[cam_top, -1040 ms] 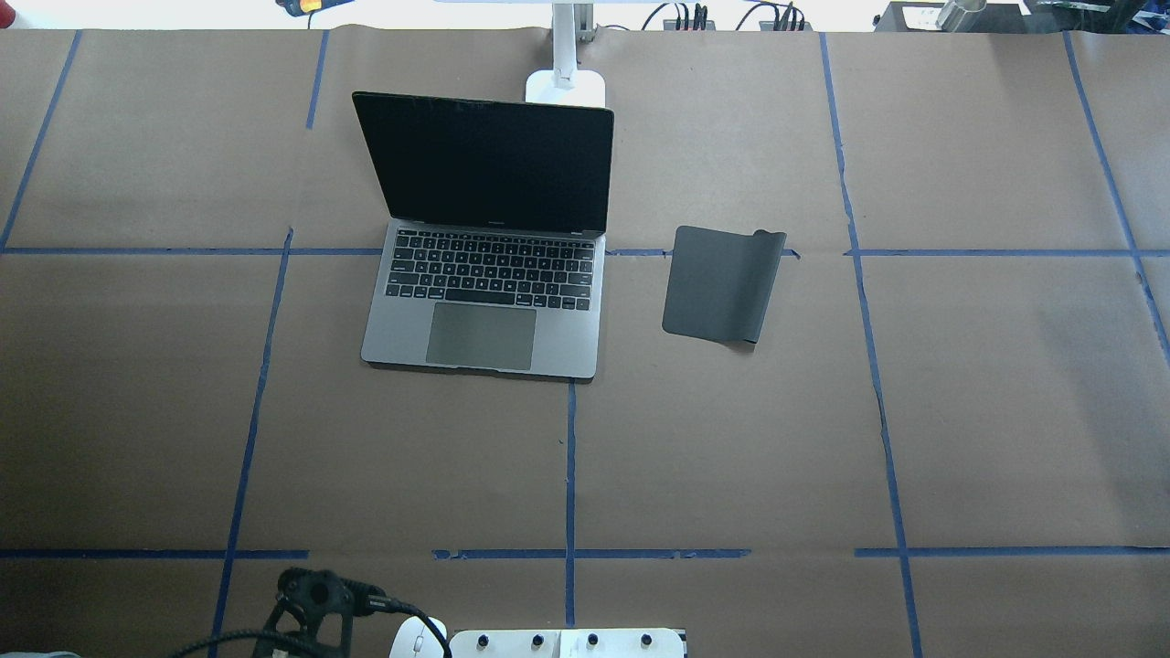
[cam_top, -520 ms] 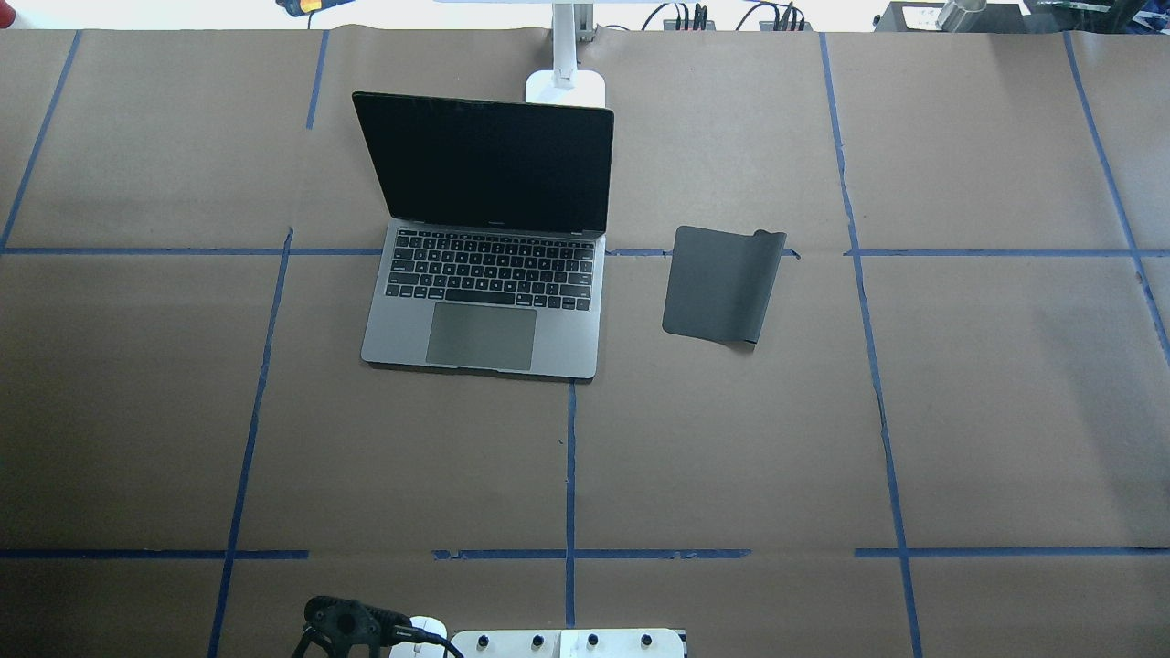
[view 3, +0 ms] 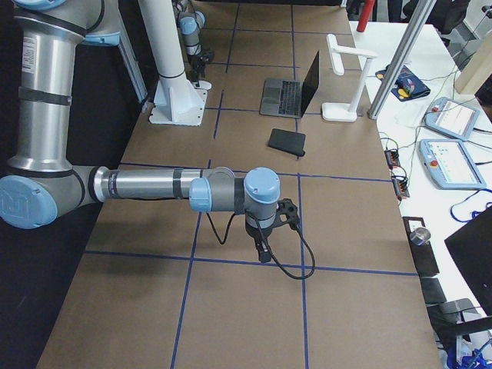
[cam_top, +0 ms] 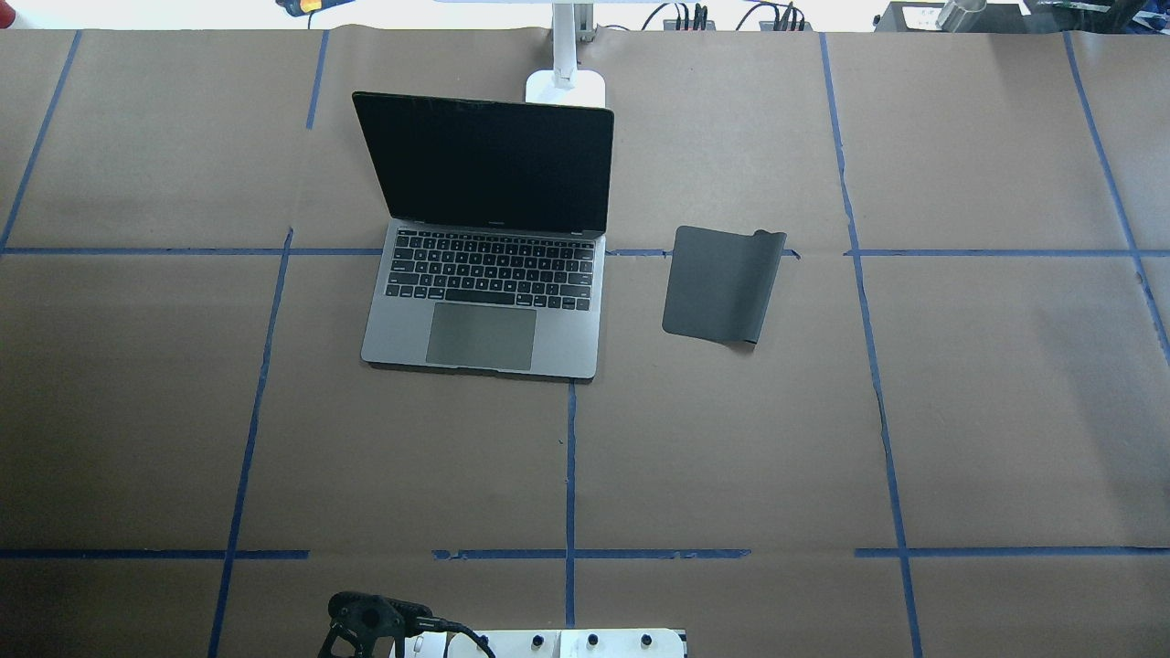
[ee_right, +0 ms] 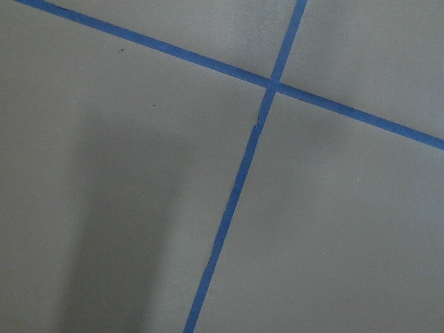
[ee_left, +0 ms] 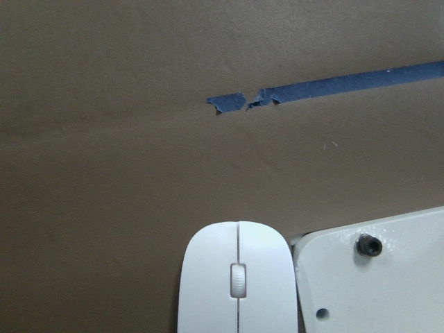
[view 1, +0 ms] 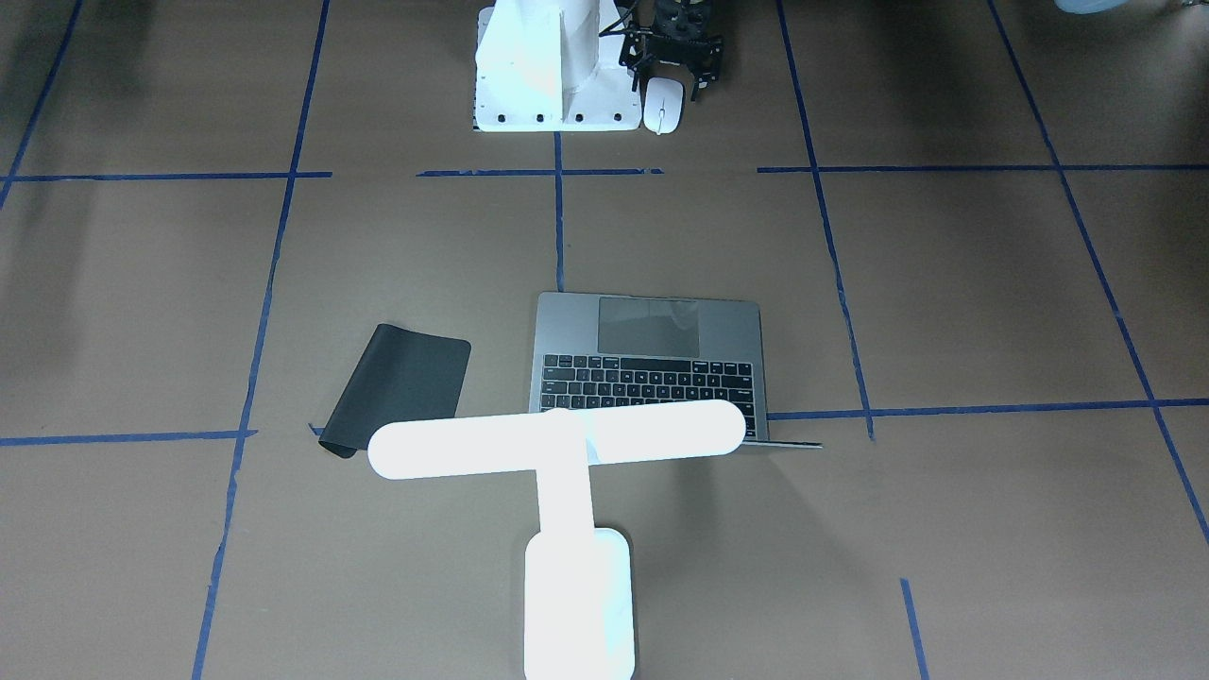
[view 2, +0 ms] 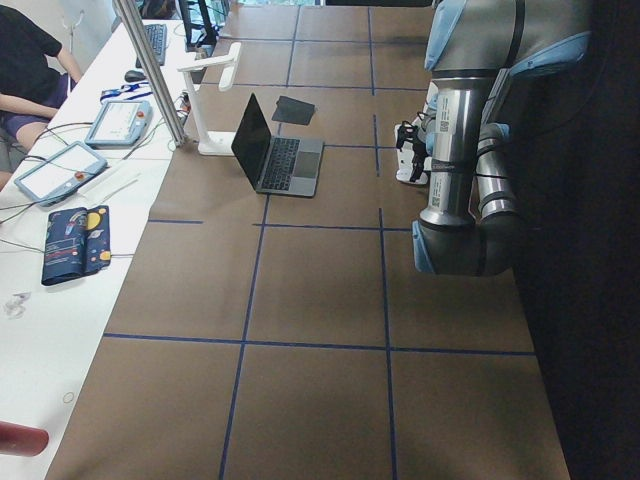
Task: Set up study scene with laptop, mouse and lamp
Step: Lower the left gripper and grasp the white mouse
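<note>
The white mouse [view 1: 664, 104] lies on the brown paper against the corner of the white bolted pedestal [view 1: 553, 66]; it also fills the bottom of the left wrist view [ee_left: 237, 277]. My left gripper [view 1: 675, 71] hangs open just over and behind the mouse, apart from it. The grey laptop [cam_top: 484, 311] stands open mid-table, its screen dark. The glowing white T-shaped lamp [view 1: 557, 444] stands behind the laptop, its base [cam_top: 567, 87] at the table's far edge. My right gripper [view 3: 265, 246] hovers low over bare paper far to the right; it is open.
A black flexible mat [cam_top: 722, 283] lies right of the laptop, one edge curled up. Blue tape lines [view 3: 296, 265] grid the paper. A cable trails from the right wrist. Operators' devices lie on the white side table [view 2: 60, 170].
My left gripper has moved right and toward the robot base at the bottom edge of the overhead view, coming over the mouse and covering most of it there. Nothing else has moved.
</note>
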Action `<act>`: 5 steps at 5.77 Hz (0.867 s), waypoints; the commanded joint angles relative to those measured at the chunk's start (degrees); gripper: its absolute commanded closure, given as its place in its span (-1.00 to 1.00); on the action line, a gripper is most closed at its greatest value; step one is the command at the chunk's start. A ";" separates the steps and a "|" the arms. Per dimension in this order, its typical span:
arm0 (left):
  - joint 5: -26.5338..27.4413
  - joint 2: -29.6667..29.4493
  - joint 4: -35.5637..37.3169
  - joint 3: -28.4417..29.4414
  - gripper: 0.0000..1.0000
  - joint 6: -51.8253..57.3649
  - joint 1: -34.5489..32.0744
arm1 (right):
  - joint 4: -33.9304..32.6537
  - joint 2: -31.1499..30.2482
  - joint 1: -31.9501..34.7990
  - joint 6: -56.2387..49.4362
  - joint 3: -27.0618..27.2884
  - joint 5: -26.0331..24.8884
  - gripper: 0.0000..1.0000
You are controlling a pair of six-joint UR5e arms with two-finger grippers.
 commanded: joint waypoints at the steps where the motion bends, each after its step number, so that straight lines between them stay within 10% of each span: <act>1: -0.21 -0.02 0.18 0.36 -0.99 0.37 -0.07 | 0.00 0.00 0.00 0.00 -0.05 0.03 -1.00; 5: -0.39 -0.02 0.53 0.79 -0.87 0.46 -0.25 | 0.00 0.00 0.00 0.00 -0.14 0.03 -1.00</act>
